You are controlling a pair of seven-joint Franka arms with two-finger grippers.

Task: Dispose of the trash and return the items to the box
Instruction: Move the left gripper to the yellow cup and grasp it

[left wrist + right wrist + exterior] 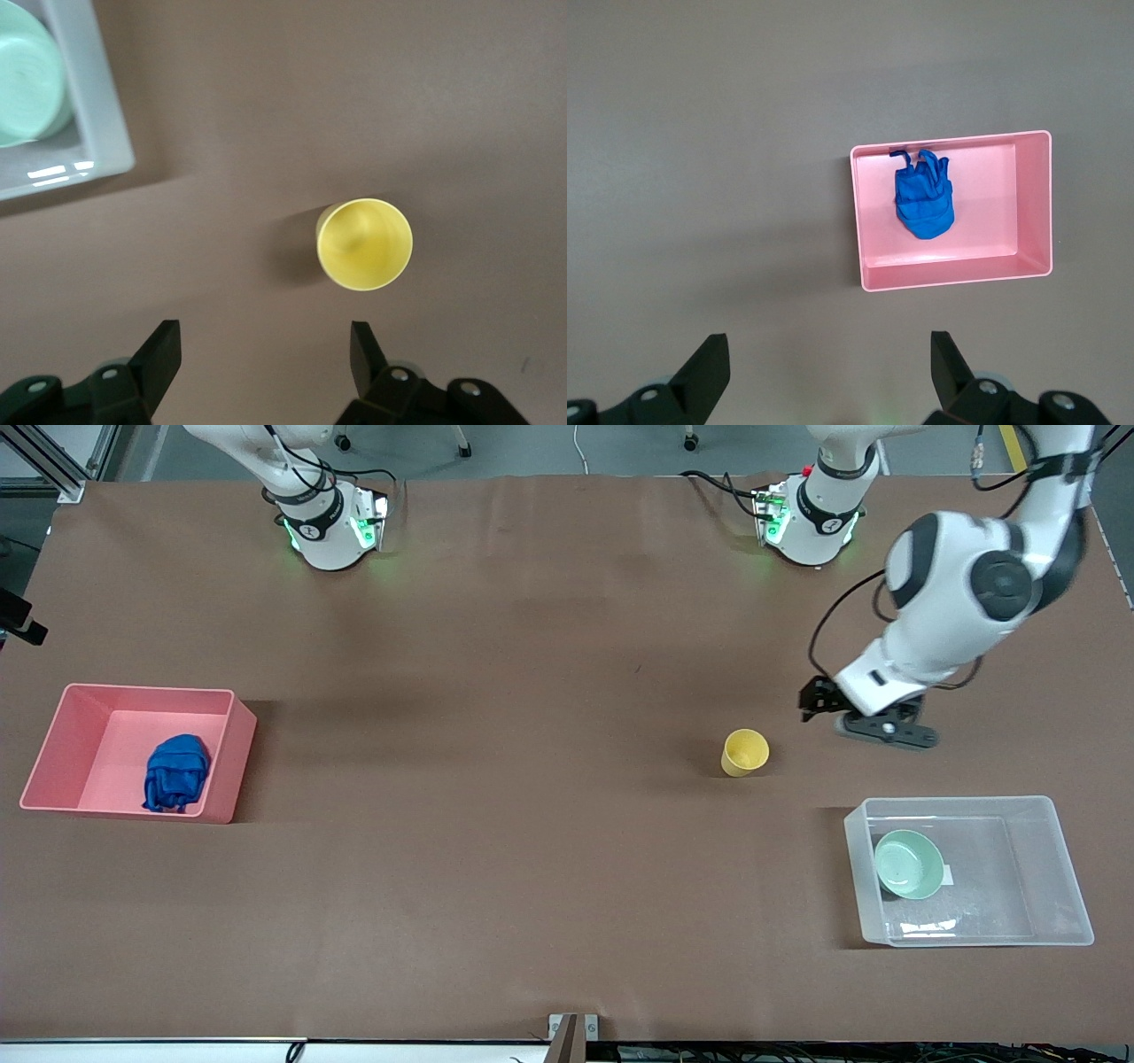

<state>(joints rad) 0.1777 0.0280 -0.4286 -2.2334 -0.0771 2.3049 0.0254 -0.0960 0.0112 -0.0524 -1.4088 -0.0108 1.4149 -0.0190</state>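
You see a brown counter point(532, 691). The blue wad of trash point(176, 772) lies in the pink bin point(226, 766) at the right arm's end. At the left arm's end, the mint-green bowl point(909, 863) sits in the clear box point(1063, 868). The yellow cup point(744, 752) stands upright on the counter, farther from the front camera than the box and apart from it. Your left gripper point(266, 354) is well above the counter, still short of the cup, jaws wide and empty. Your right gripper point(831, 363) hangs high above the counter near the bin, jaws wide and empty.
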